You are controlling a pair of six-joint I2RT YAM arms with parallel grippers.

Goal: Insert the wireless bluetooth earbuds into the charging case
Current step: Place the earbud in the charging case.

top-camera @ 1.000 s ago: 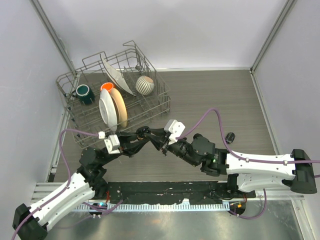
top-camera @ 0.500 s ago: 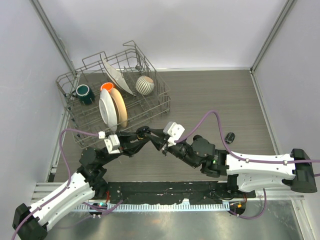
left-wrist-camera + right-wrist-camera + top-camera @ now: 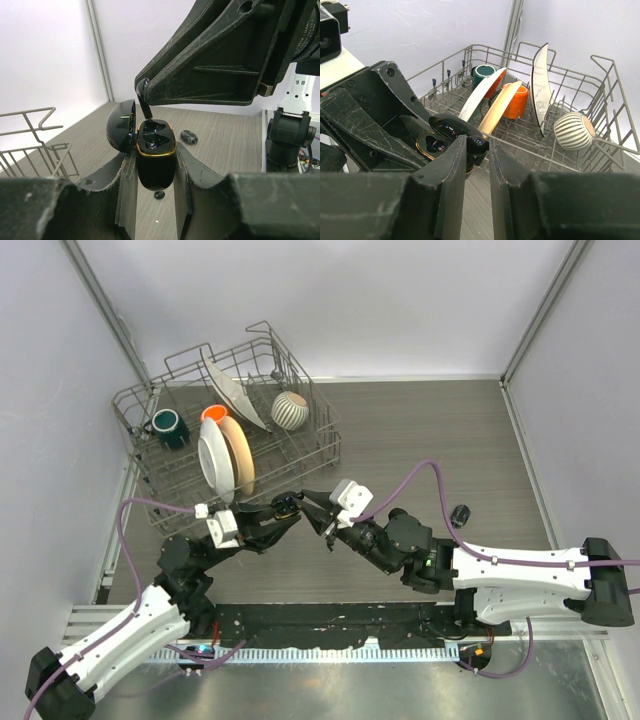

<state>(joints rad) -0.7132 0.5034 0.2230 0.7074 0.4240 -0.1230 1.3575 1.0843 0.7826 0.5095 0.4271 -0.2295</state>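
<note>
My left tool (image 3: 155, 162) is clamped on the charging case (image 3: 155, 150), holding it upright with the lid flipped open so the slots face up. Right tool (image 3: 477, 150) pinches one earbud (image 3: 143, 101) stem-down just over a slot, lined up to seat it, I reckon. Second earbud (image 3: 460, 513) lies on the counter (image 3: 450, 440), below the grippers.

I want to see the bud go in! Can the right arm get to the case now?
Probably yes. The left gripper holds the opened charging case upright, and the right gripper has an earbud just above it. Nothing seems to be between them.
</note>
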